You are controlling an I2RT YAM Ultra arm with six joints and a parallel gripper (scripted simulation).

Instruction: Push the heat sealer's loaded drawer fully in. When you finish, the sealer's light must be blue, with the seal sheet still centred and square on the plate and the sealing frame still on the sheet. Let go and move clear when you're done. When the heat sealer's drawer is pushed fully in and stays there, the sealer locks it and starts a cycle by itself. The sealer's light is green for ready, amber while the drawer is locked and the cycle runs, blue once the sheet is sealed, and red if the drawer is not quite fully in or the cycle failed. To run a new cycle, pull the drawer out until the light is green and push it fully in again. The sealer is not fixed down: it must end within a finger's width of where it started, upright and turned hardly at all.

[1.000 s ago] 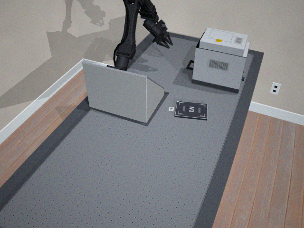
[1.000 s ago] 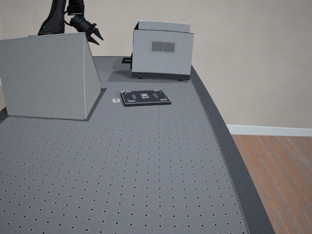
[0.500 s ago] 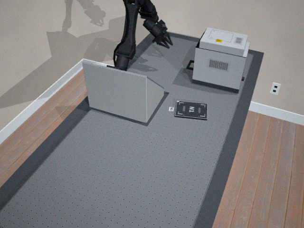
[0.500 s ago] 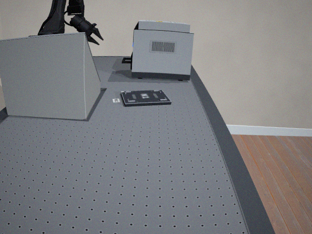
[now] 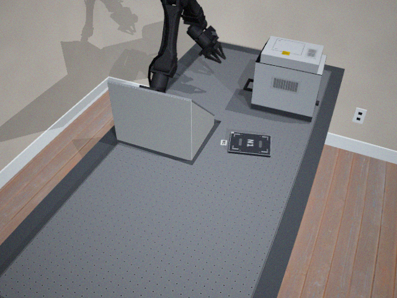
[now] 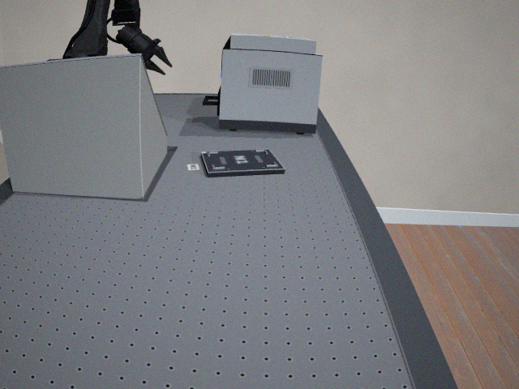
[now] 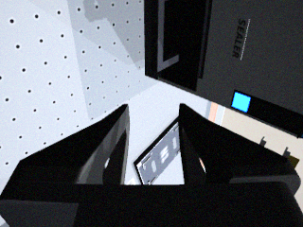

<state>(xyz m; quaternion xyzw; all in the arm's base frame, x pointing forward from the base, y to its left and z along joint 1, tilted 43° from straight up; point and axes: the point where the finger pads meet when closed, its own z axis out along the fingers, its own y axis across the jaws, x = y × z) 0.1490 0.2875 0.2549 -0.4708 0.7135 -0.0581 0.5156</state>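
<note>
- The fingers (image 5: 221, 58) (image 6: 169, 60) are spread partway with nothing between them, up above the worktop (image 5: 179, 205) (image 6: 234, 234) (image 7: 33, 76) and apart from the sealer.
- The heat sealer (image 5: 285, 86) (image 6: 270, 91) (image 7: 265, 52) stands upright at the far right of the worktop.
- Its light (image 6: 220, 74) (image 7: 240, 101) glows blue.
- The black drawer handle (image 5: 247, 84) (image 6: 208, 100) (image 7: 168, 61) juts from its left side; the sheet and frame cannot be seen.
- A dark plate marked N1 (image 5: 249, 143) (image 6: 242, 165) (image 7: 161, 153) lies flat, nearer than the sealer.
- To its left, a big grey box (image 5: 152, 120) (image 6: 75, 130) partly hides the arm (image 5: 168, 38) (image 6: 94, 33).
</note>
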